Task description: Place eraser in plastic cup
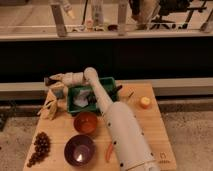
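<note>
A white robot arm (117, 125) reaches from the bottom of the view across a light wooden table (150, 125) toward its far left corner. Its gripper (51, 79) hangs above that corner, over some pale blocky objects (52, 100); whether its jaws are open or closed cannot be told. The short white translucent plastic cup (80, 101) sits inside a green rectangular bin (111, 82), just right of the gripper. Nearer are an orange-red bowl (85, 122), a purple bowl (79, 150), and a dark grape cluster (39, 147).
</note>
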`<act>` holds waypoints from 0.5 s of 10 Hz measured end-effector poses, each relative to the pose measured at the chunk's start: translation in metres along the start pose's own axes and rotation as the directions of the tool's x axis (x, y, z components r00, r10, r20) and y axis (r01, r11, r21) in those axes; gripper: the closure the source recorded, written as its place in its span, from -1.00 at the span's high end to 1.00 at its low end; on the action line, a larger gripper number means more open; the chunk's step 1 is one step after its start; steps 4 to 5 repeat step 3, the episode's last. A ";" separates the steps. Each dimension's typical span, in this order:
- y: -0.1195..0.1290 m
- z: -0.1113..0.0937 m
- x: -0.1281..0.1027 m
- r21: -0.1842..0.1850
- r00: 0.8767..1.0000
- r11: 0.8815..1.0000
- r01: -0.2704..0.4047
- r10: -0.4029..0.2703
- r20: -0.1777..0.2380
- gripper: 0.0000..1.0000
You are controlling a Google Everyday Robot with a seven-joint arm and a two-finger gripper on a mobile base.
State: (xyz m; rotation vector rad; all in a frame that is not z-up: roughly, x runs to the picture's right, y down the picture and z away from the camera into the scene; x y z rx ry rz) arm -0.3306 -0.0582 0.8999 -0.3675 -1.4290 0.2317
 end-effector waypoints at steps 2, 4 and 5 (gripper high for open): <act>0.002 -0.002 0.001 -0.006 1.000 1.000 -0.015 0.014 -0.011 0.60; 0.002 -0.004 0.001 -0.004 1.000 1.000 -0.018 0.018 -0.013 0.60; 0.002 -0.004 0.001 -0.004 1.000 1.000 -0.018 0.018 -0.013 0.60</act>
